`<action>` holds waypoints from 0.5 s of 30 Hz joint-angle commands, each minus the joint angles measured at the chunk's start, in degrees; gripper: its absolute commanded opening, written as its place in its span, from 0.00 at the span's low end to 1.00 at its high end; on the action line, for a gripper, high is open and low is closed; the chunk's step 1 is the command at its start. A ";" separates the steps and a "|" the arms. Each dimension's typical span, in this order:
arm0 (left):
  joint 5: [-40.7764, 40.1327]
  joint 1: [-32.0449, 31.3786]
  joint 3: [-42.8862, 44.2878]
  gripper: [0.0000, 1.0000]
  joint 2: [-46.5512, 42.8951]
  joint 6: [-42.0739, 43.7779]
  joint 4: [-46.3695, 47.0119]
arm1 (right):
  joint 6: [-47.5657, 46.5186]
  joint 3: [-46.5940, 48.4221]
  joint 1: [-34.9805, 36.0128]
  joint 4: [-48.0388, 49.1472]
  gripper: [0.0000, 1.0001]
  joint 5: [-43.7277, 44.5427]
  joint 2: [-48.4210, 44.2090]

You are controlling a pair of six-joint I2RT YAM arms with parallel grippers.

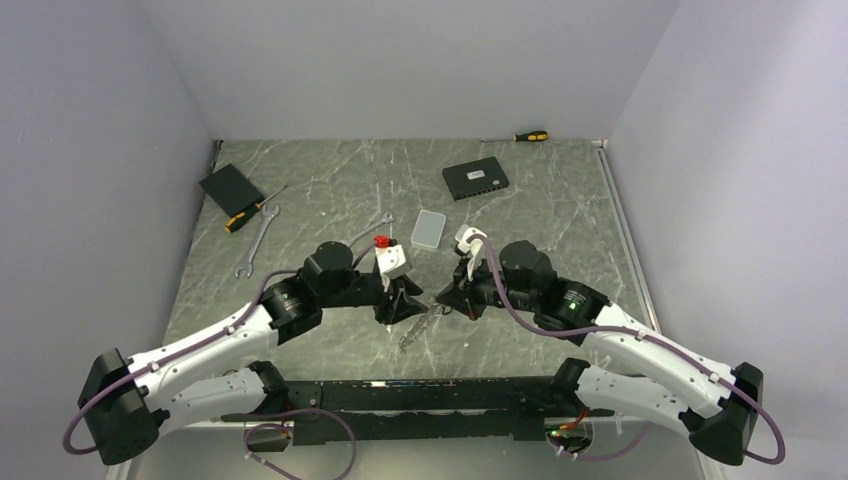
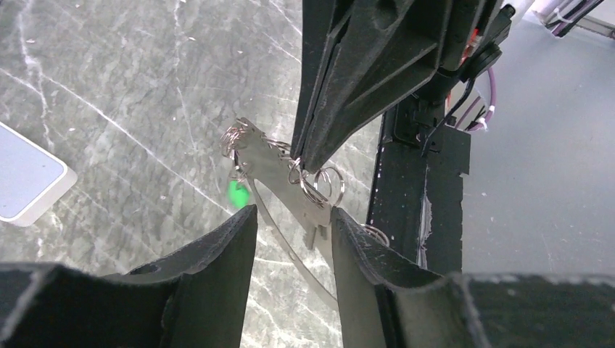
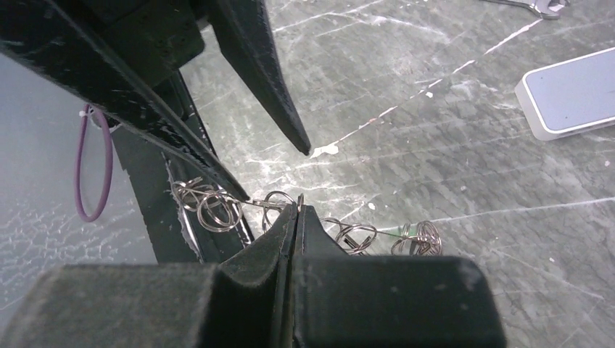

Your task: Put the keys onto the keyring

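While the left gripper (image 2: 290, 217), at the bottom of its own wrist view, stands with its fingers apart and grips nothing, the keys (image 2: 279, 174) sit in the gap at mid-frame: a flat silver blade, a cluster of small split rings and a green tag (image 2: 237, 193). Whether they touch the table (image 2: 109, 109) I cannot tell. A thin wire of the keyring (image 2: 286, 249) curves from them toward the lower middle. Coming in from the upper right, the right gripper (image 3: 295, 217) is pinched tight on the keys at the rings by the blade's head. I'd judge the lot light, hard and slick, loosely jointed so it swings. The flat blade looks the surest place to pinch, and the wire would likely slip.
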 commanded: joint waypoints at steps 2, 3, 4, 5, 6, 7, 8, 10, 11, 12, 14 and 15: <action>2.56 -0.12 2.69 0.46 2.71 -3.38 5.41 | -1.20 1.95 0.23 5.44 0.00 -2.57 -2.32; 2.84 -0.11 2.70 0.45 3.17 -3.83 6.18 | -1.16 1.82 0.30 5.53 0.00 -2.81 -2.37; 3.23 -0.14 2.78 0.45 3.62 -4.20 6.83 | -1.16 1.77 0.33 5.61 0.00 -3.04 -2.50; 3.62 -0.16 2.83 0.45 4.03 -4.51 7.38 | -1.22 1.70 0.39 5.75 0.00 -3.53 -2.62; 3.85 -0.13 2.91 0.45 4.52 -4.85 7.82 | -1.24 1.63 0.46 5.86 0.00 -3.84 -2.76; 3.93 -0.15 3.00 0.44 4.83 -5.17 8.10 | -1.24 1.45 0.50 6.04 0.00 -3.98 -2.91; 4.01 -0.15 3.17 0.44 5.05 -5.35 8.37 | -1.24 1.32 0.57 6.15 0.00 -4.07 -3.11; 4.22 -0.16 3.30 0.44 5.18 -5.79 8.79 | -1.33 1.13 0.59 6.24 0.00 -4.10 -3.26; 4.35 -0.13 3.31 0.44 5.18 -5.95 9.05 | -1.37 1.07 0.59 6.24 0.00 -4.09 -3.31; 4.45 -0.12 3.31 0.44 5.06 -6.02 9.19 | -1.41 0.93 0.64 6.29 0.00 -4.09 -3.34; 4.47 -0.11 3.31 0.44 4.85 -6.07 9.46 | -1.50 0.80 0.68 6.29 0.00 -4.26 -3.35; 4.43 -0.15 3.30 0.44 4.76 -6.15 9.55 | -1.58 0.65 0.68 6.43 0.00 -4.48 -3.41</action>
